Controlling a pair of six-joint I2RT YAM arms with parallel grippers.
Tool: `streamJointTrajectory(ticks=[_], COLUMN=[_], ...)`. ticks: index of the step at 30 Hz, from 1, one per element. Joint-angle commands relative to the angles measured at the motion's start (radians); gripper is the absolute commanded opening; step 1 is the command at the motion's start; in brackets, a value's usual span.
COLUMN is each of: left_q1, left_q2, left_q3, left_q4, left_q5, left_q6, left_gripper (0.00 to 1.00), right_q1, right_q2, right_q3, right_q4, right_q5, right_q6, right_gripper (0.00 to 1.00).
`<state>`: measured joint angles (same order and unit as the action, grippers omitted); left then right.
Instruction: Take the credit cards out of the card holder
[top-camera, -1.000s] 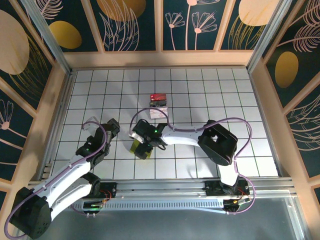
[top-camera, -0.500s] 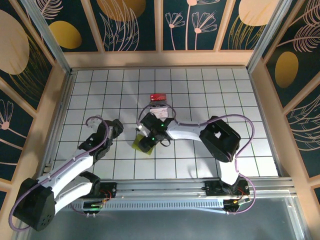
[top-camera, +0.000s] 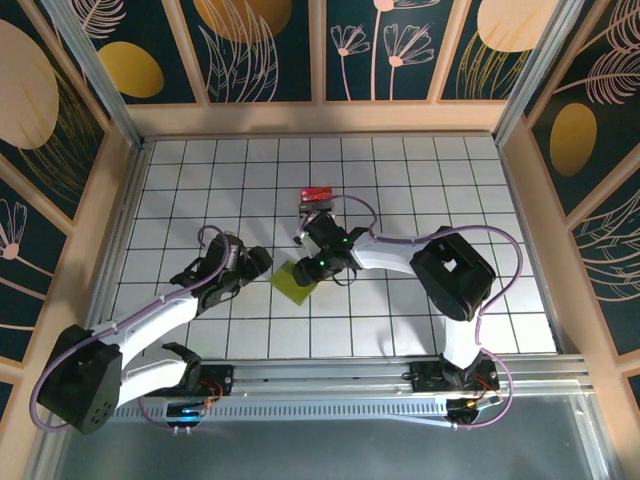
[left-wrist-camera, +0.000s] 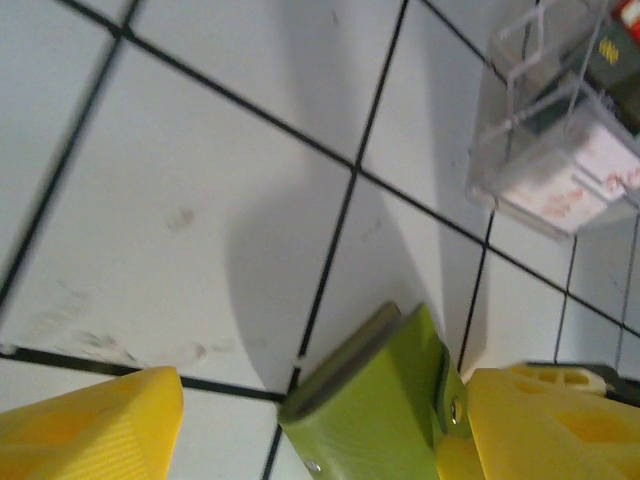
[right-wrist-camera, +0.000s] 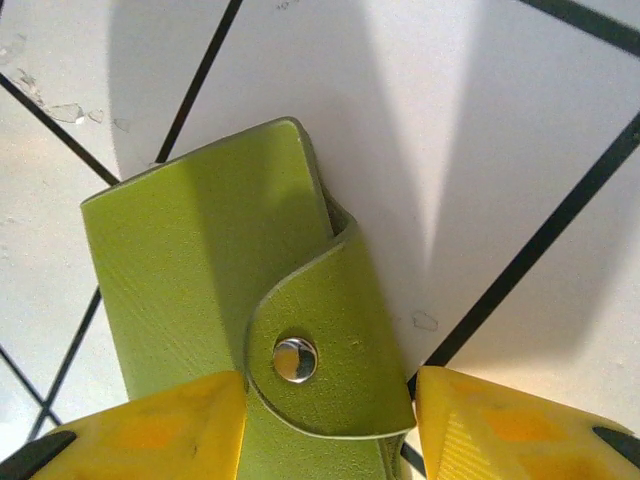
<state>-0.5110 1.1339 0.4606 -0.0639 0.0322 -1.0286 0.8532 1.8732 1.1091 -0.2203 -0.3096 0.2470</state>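
The olive-green card holder (top-camera: 295, 281) is lying flat near the middle of the white, black-gridded worktop (top-camera: 450, 180), slightly toward the near edge, with both arms reaching in to it from opposite sides. The right gripper (right-wrist-camera: 325, 430) is sitting directly over the flap end. One yellow finger is standing over the holder's face and the other at its flap-side edge, and the long axis is running straight away from the gripper. The pads are close to the leather, but I cannot tell whether they are pinching it. The left gripper (left-wrist-camera: 320, 420) is standing with its jaws spread wide at the opposite end, and its right-hand finger is still clear of the holder. The flap is lying closed over its snap stud (right-wrist-camera: 295, 358), so the credit cards are probably sitting inside, and the stud probably needs undoing first. A small clear box (left-wrist-camera: 550, 150) is standing just beyond, toward the far edge. Dark panels with gold leaf patterns in pale wooden frames are enclosing the worktop.
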Motion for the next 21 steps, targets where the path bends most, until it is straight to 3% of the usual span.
streamJointTrajectory(ticks=[1,8,21], left_q1=[-0.021,-0.031,-0.032], left_q2=[0.039,0.112,0.213], left_q3=[-0.050,-0.059,-0.043], left_q4=[0.092,0.151,0.354], left_q5=[0.129,0.188,0.191], left_q6=[-0.082,-0.091,-0.058], left_gripper=[0.78,0.79,0.56], right_q1=[-0.014,-0.017,-0.031], right_q2=[-0.040,-0.025,-0.021], right_q3=[-0.028,-0.035,-0.064], right_q4=[0.036,0.050,0.098], right_q5=[-0.094,-0.136,-0.184], right_q6=[0.060,0.082,0.112], right_gripper=[0.48,0.46,0.39])
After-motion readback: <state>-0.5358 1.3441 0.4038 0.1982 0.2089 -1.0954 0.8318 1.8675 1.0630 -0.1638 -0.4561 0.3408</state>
